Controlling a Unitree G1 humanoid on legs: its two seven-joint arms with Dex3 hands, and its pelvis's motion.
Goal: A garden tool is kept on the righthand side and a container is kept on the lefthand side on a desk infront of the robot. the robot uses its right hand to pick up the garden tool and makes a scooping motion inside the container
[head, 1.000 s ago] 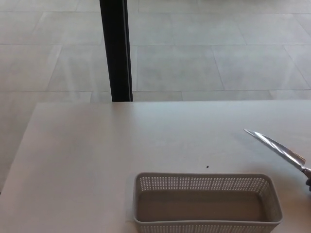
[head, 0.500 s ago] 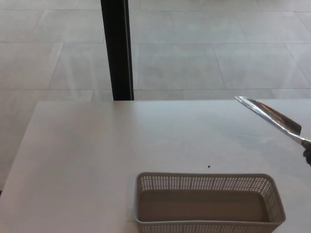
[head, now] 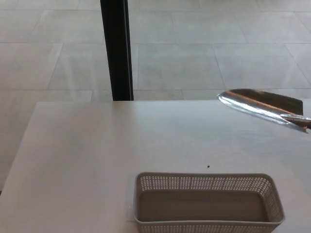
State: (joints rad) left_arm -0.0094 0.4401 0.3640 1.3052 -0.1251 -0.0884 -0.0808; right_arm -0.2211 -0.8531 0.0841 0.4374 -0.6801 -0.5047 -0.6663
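At the right edge, neither hand shows, so the right hand's grip cannot be told. The trowel hangs above the far right of the desk, blade pointing left, well apart from the basket near the front. Stiff, smooth metal, likely light; best held by its hidden handle.

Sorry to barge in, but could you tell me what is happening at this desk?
A shiny metal trowel is held in the air at the right edge of the view, its blade pointing left over the white desk. The hand holding it is out of frame. The perforated grey basket sits empty near the front edge, untouched.
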